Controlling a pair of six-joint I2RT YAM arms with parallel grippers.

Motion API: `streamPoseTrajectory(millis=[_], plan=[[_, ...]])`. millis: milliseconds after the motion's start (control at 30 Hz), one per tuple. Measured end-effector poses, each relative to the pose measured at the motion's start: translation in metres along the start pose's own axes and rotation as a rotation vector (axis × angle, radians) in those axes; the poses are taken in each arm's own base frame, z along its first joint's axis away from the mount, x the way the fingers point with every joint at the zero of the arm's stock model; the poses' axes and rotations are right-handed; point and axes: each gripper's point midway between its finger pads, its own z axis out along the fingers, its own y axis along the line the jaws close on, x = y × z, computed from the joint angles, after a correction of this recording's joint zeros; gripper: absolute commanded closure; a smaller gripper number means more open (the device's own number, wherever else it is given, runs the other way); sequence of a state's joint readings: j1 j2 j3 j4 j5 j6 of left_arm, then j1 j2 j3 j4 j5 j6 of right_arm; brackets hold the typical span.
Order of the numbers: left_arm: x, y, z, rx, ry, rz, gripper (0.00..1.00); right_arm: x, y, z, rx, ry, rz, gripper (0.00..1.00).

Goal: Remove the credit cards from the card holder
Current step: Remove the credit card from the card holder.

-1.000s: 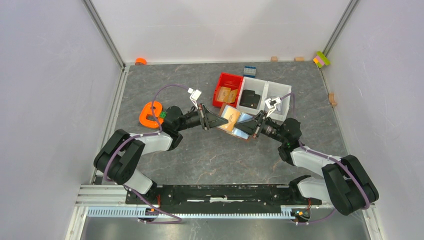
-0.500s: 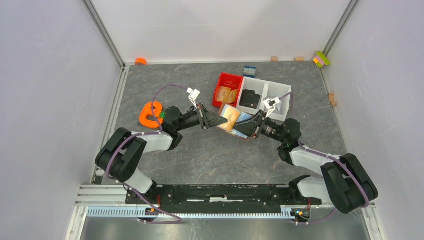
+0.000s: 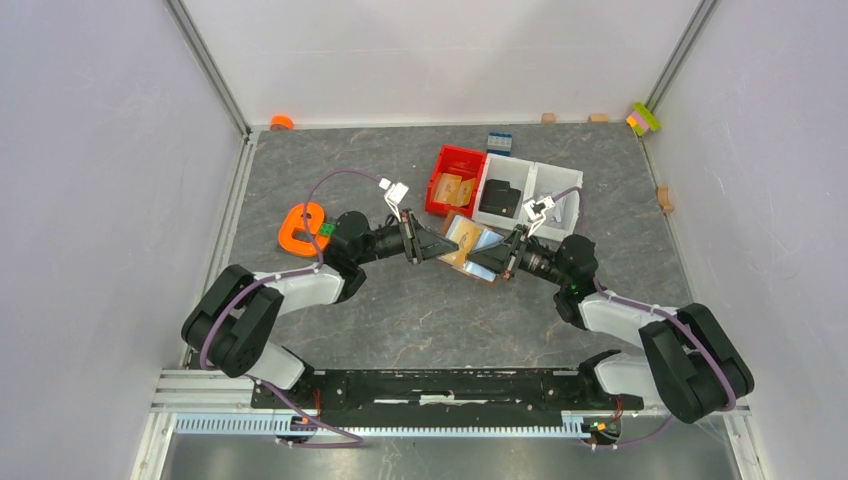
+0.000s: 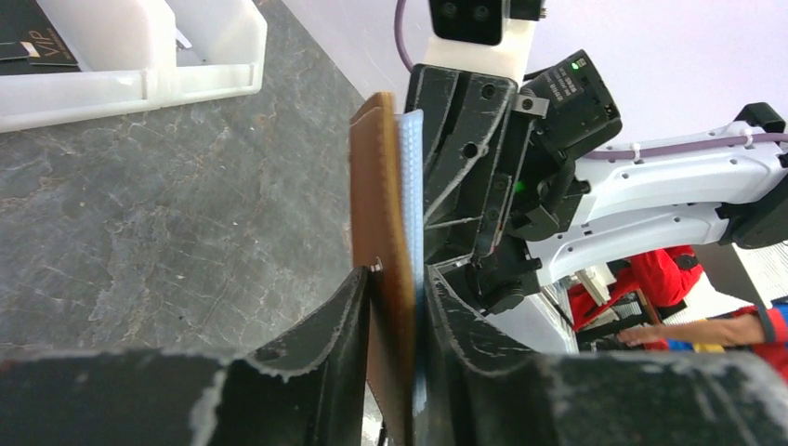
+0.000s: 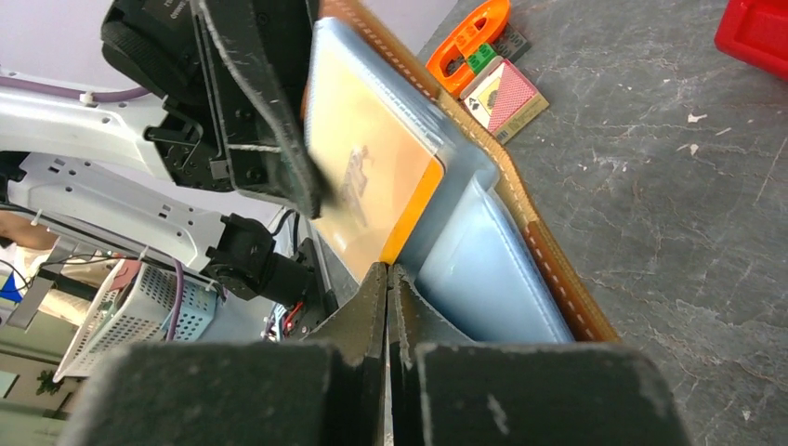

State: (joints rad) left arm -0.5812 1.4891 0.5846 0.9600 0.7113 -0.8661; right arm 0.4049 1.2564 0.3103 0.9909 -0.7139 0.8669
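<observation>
The brown card holder [image 3: 458, 255] hangs open above the table between my two grippers. My left gripper [image 3: 436, 246] is slightly open around its left half; in the left wrist view [image 4: 395, 279] the brown leather [image 4: 379, 214] stands edge-on between the jaws. The orange-tan card [image 5: 372, 167] lies in the holder's pale blue inner sleeve. My right gripper [image 5: 387, 268] is shut on that card's lower corner, and it also shows in the top view [image 3: 492, 262]. A pale blue face [image 5: 483, 269] fills the holder's other half; I cannot tell card from lining.
A red bin [image 3: 457, 160] and white bins [image 3: 553, 176], one with a black wallet-like item [image 3: 498, 197], stand just behind the holder. An orange object [image 3: 303, 227] and a playing-card box [image 5: 513, 100] lie to the left. A blue block [image 3: 499, 142] sits further back.
Both grippers have drawn slightly closer together with the holder between them. The left gripper has opened slightly; the right hold looks the same.
</observation>
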Motion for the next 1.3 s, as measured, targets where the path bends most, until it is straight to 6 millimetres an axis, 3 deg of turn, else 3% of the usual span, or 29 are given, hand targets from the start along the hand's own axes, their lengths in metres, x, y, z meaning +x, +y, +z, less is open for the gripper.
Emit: streamPoseTrajectory(millis=[67, 133, 267, 367, 533, 833, 867, 933, 1000, 1167, 1300], plan=[[0.002, -0.003, 0.001, 0.008, 0.006, 0.001, 0.58, 0.001, -0.002, 0.0, 0.007, 0.004, 0.007, 1.0], [0.002, -0.006, 0.002, 0.021, 0.01, 0.005, 0.58, 0.002, -0.005, 0.0, 0.014, 0.005, 0.012, 1.0], [0.003, -0.012, 0.003, 0.046, 0.015, 0.017, 0.71, 0.003, -0.009, 0.0, 0.028, 0.007, 0.022, 1.0], [0.0, -0.009, 0.002, 0.036, 0.003, 0.018, 0.87, 0.003, -0.009, 0.0, 0.028, 0.009, 0.025, 1.0], [-0.006, 0.0, 0.0, 0.007, -0.019, 0.013, 0.88, 0.002, -0.01, -0.001, 0.029, 0.008, 0.029, 1.0], [-0.012, -0.002, -0.002, 0.018, -0.042, 0.003, 0.98, -0.003, -0.007, -0.002, 0.024, -0.009, 0.012, 1.0], [-0.012, -0.002, -0.003, 0.019, -0.044, 0.0, 0.98, -0.003, -0.007, -0.002, 0.022, -0.01, 0.011, 0.98], [-0.013, -0.003, -0.005, 0.026, -0.054, -0.007, 0.98, -0.005, -0.005, -0.002, 0.018, -0.014, 0.007, 0.73], [-0.015, -0.004, -0.006, 0.035, -0.061, -0.014, 0.98, -0.006, -0.004, -0.003, 0.014, -0.018, 0.009, 0.61], [-0.018, -0.004, -0.005, 0.055, -0.077, -0.034, 0.98, -0.01, 0.002, -0.004, -0.017, -0.041, -0.006, 0.58], [-0.015, -0.006, -0.003, 0.081, -0.071, -0.053, 0.98, -0.012, 0.007, -0.004, -0.037, -0.046, -0.004, 0.64]])
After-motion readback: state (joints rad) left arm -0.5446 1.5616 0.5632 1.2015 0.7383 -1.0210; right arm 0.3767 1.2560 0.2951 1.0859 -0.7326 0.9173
